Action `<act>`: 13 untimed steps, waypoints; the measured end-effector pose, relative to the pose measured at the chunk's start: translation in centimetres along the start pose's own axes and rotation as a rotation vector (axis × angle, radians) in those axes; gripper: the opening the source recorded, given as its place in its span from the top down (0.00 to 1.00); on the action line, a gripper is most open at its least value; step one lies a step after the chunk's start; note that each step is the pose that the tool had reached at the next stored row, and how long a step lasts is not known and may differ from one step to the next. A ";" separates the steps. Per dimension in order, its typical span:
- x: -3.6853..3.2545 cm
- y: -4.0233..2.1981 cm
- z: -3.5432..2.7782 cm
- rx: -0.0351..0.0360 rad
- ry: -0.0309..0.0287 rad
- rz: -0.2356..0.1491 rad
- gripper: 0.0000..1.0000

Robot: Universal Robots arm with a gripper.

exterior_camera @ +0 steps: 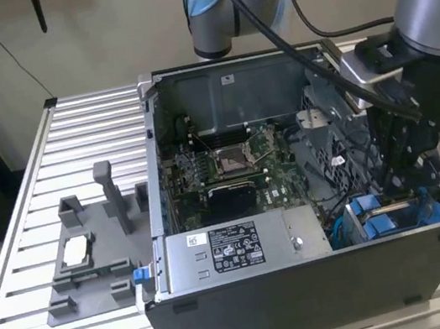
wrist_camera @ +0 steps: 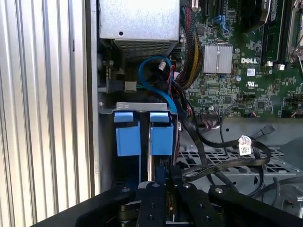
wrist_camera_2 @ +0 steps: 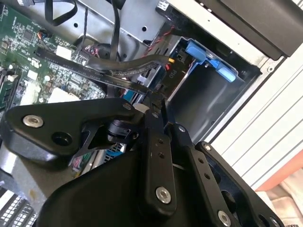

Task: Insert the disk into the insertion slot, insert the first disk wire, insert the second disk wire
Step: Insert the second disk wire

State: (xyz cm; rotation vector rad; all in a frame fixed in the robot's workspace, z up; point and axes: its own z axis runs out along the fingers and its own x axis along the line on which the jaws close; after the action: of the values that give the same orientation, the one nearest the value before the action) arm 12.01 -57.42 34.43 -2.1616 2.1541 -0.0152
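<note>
on the exterior view's left, a grey plastic fixture tray [exterior_camera: 85,269] with upright posts lies on the slatted aluminium table [exterior_camera: 14,252], and bare slats run between the tray and the table's left edge. just to its right stands the open dark computer case [exterior_camera: 312,301], its near wall close to the table's front edge. inside, from left to right: the grey labelled power-supply box [exterior_camera: 234,245] against the near wall, the green motherboard [exterior_camera: 237,161] behind it, then a tangle of black cables [exterior_camera: 333,153].

in the case's near right corner the disk [exterior_camera: 387,216] shows its blue tabs, seated in the insertion slot [wrist_camera: 142,106]; in the first wrist view the two blue tabs [wrist_camera: 144,132] sit side by side just under the cage's sheet-metal edge, with the case wall close on one side and cables crowding the other.

the gripper [exterior_camera: 410,178] hangs straight over the disk, hemmed by the case's right wall. its black fingers [wrist_camera: 158,189] stand close together, nearly closed; i cannot tell whether they pinch a cable.
</note>
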 end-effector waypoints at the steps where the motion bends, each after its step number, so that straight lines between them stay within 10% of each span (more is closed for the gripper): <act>1: 0.00 -0.05 0.01 0.0000 0.0001 0.000 0.84; 13: 0.01 -0.14 0.26 0.0036 0.0001 0.000 0.84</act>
State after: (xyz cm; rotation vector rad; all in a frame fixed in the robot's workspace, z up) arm 12.17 -57.41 34.18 -2.1599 2.1523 -0.0192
